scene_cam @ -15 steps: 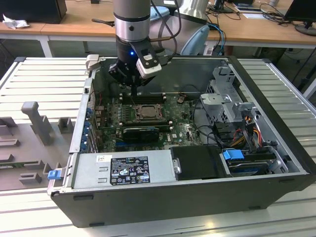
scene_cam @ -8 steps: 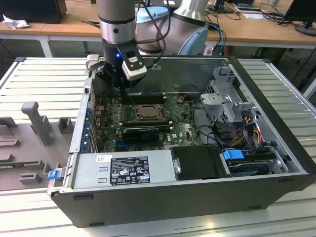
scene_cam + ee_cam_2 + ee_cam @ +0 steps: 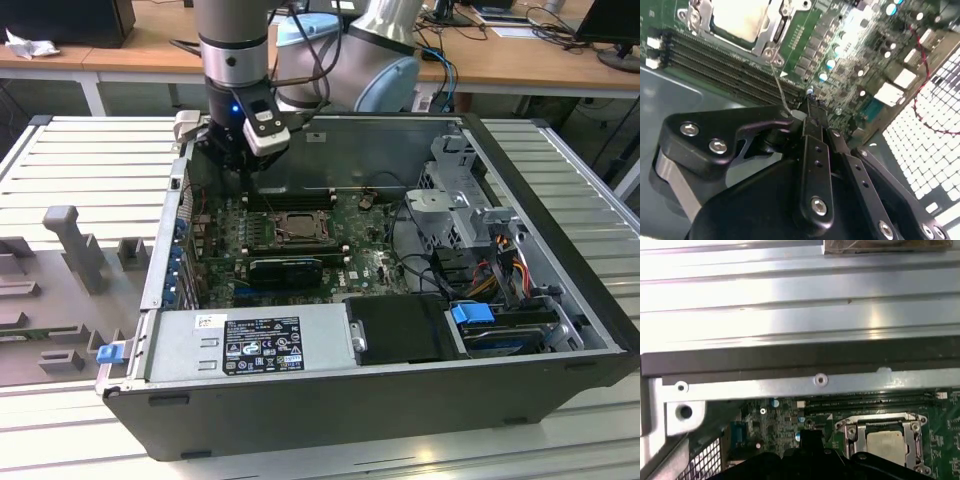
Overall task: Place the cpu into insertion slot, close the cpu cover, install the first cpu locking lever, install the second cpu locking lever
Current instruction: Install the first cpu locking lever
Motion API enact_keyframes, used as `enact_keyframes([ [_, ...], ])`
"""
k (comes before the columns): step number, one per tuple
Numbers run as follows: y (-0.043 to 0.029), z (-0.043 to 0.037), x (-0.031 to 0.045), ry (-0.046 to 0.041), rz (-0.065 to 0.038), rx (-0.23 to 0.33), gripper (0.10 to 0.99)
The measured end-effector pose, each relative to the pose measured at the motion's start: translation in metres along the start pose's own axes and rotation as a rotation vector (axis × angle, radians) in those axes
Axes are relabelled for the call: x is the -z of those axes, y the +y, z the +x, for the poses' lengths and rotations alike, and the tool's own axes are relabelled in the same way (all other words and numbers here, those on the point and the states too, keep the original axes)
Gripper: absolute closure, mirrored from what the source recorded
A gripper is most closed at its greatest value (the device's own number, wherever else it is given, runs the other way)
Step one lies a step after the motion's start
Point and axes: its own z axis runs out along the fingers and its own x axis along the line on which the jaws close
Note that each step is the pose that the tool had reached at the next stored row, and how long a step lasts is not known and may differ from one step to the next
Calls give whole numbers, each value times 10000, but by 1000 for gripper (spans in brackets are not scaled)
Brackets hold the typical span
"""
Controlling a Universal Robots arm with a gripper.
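The insertion slot (image 3: 291,227) sits mid-motherboard in the open computer case. The cpu (image 3: 885,442) lies flat in it, its pale top also showing in the second wrist view (image 3: 741,19). The cpu cover (image 3: 913,432) lies down around the chip as a silvery frame (image 3: 771,31). A thin wire locking lever (image 3: 779,85) rises from the socket's corner to just beside my fingertips. My gripper (image 3: 810,106) is shut, with its fingers pressed together and nothing seen between them. It hovers over the board at the exterior view's left of the socket (image 3: 240,165), beyond the memory slots (image 3: 725,70).
The case's metal wall (image 3: 800,382) runs close behind the gripper. A long black card (image 3: 286,270) lies in front of the socket, and the power supply (image 3: 250,345) is nearer still. Drive cages and cables (image 3: 480,250) crowd the exterior view's right. A person's desk (image 3: 520,55) stands behind.
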Motion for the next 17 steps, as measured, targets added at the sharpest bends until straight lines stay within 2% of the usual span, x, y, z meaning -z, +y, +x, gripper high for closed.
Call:
enact_keyframes([
  [2, 10, -64, -2, 0, 0, 1, 980],
  [9, 40, -486, -35, 6, 0, 1, 980],
  [12, 48, -621, -60, 24, -23, -2, 980],
  [13, 47, -632, -62, 23, -65, 0, 980],
  [14, 48, -633, -63, 32, -172, 0, 980],
  [15, 46, -630, -64, 2, -252, 0, 980],
  [17, 42, -626, -65, -166, -303, 19, 980],
])
